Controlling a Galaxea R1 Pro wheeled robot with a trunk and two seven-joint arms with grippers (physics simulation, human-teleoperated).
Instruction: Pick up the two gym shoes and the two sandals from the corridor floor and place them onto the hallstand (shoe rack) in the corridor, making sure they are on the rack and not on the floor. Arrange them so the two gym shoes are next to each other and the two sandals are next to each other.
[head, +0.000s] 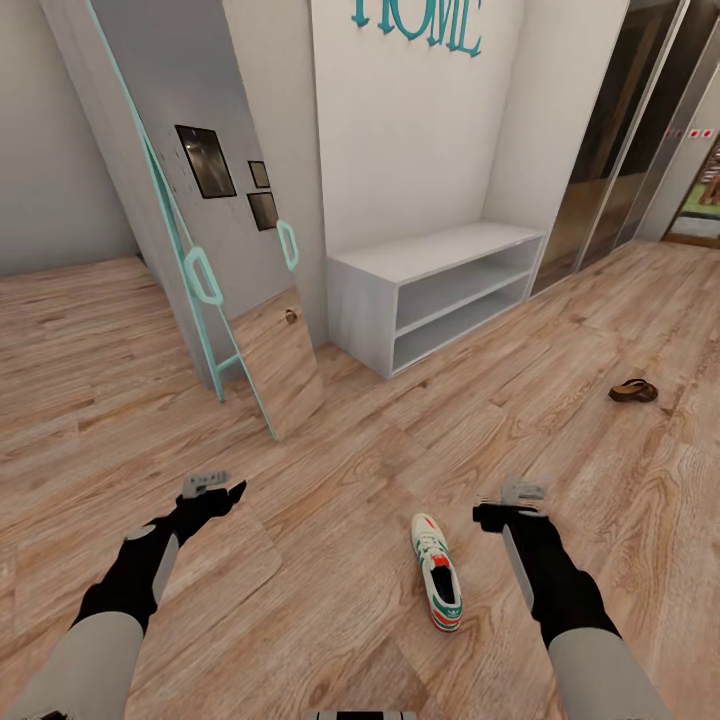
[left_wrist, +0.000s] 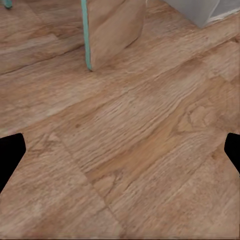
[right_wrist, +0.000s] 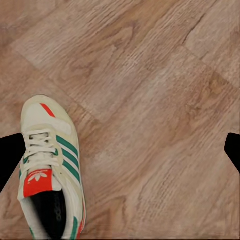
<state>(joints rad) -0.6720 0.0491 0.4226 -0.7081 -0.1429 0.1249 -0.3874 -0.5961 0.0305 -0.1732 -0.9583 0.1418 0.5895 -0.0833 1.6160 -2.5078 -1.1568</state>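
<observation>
Head view, far left: the left gripper (head: 222, 490) hangs over bare corridor floor (head: 330, 480), arm extended forward, nothing near it. In the left wrist view its two fingertips (left_wrist: 11, 155) sit at opposite edges of the picture, spread wide, with plain planks between them and nothing held. Ahead of that arm a tall mirror (head: 245, 290) with a teal frame leans against the wall, its foot resting on the floor; the same teal edge (left_wrist: 86, 35) appears in the left wrist view. Right of the mirror stands the hallstand (head: 440, 290), a low light-grey unit against the white wall, flat top and two open shelf rows, all bare of footwear. Teal lettering (head: 415, 22) is fixed to the wall above it. Centre foreground: one gym shoe (head: 437, 583) lies upright on its sole on the floor, toe pointing away from the robot, between the two arms and just beside the right one. The right gripper (head: 508, 503) hovers near the shoe's toe end, off to its right, not touching. The right wrist view shows the gym shoe (right_wrist: 50, 170) beside one fingertip (right_wrist: 10, 157); the fingers stand far apart and grip nothing. Far right, one sandal (head: 633, 391) lies on the floor, well apart from the shoe and from the hallstand. Dark sliding doors (head: 620, 140) close the right wall.
</observation>
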